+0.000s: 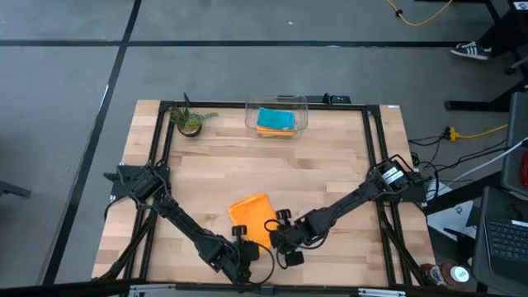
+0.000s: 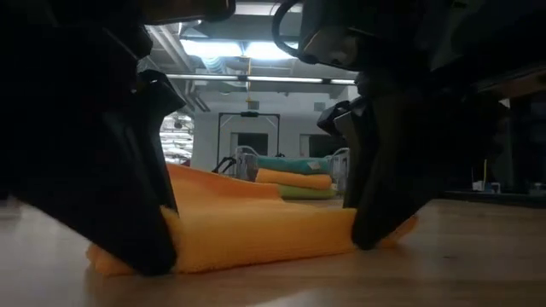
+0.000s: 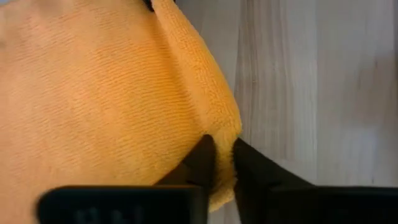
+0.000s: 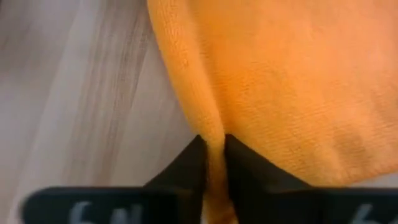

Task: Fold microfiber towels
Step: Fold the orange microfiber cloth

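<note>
An orange microfiber towel lies on the wooden table near the front edge, at the middle. My left gripper is shut on its near-left edge and my right gripper is shut on its near-right edge. In the low view the towel sags on the table between the left gripper and the right gripper. A teal towel lies on an orange towel in the clear bin; the low view shows a lime green towel under them. My left gripper pinches the towel's edge between its two fingers, coming from above with the tips down at the table. The cloth bunches into a ridge at the fingers, and the rest lies slack on the table. My right gripper pinches a raised ridge of the towel's edge between its two fingers, from above, tips at the table. The towel spreads away from the fingers and lies on the wood.
A clear plastic bin stands at the far middle of the table. A small potted plant stands at the far left. A black frame runs along the table's sides. Bare wood lies between the towel and the bin.
</note>
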`<state>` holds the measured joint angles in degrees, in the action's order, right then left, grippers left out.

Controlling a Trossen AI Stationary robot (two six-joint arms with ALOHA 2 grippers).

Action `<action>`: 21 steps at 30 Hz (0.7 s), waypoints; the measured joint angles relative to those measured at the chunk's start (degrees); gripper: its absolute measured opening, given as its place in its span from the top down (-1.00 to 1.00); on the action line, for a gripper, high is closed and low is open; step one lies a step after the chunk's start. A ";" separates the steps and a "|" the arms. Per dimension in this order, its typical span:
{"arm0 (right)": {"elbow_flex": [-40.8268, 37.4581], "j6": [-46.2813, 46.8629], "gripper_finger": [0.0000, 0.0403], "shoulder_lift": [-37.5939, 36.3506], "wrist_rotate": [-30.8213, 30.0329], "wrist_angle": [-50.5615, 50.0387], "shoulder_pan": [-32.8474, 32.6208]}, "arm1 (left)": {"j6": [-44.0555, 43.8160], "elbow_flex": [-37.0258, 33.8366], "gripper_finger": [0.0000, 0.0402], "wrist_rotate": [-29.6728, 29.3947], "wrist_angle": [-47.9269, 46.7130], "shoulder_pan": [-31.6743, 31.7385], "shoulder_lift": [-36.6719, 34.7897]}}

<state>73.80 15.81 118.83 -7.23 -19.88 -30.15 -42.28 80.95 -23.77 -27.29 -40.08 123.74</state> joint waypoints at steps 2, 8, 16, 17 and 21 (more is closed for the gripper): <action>0.18 0.59 0.90 0.00 0.07 -0.52 -0.30 | -0.12 -0.19 0.92 0.50 0.27 0.10 -0.88; 5.49 0.64 0.96 0.47 1.35 -7.86 -1.79 | 1.69 1.06 0.99 -0.87 0.43 -0.22 -4.17; 16.32 2.22 0.97 0.46 1.50 -22.13 -4.72 | 2.19 6.12 1.00 1.43 0.79 -0.79 -5.19; 17.52 2.49 0.97 0.46 1.49 -23.24 -5.24 | 2.17 6.66 1.00 1.45 0.91 -1.06 -5.20; 21.87 5.05 0.97 0.41 1.31 -27.51 -7.58 | 2.20 8.76 1.00 1.34 2.56 -2.08 -5.21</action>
<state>95.67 20.86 119.24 -5.91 -47.38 -37.72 -40.07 89.71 -22.44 -24.73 -42.16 118.54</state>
